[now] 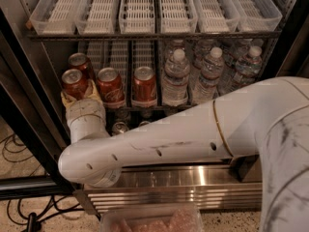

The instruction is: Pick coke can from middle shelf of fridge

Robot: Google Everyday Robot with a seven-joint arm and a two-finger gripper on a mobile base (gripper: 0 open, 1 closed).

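Note:
Several red coke cans stand at the left of the middle shelf (126, 57) of the fridge (30, 114): one front-left (73, 82), one behind it (80, 62), and two to its right (110, 86) (145, 84). My gripper (79, 94) is at the base of the front-left coke can, right up against it. Its white wrist (86, 121) stands just below the can. My white arm (193, 132) crosses the view from the right and hides the shelf's front edge.
Several clear water bottles (176, 79) fill the right of the middle shelf. Empty white lane trays (137, 8) line the upper rack. Silver can tops (119, 127) show on the lower rack. The ribbed steel base (193, 179) is below. Cables (14, 149) lie on the floor at left.

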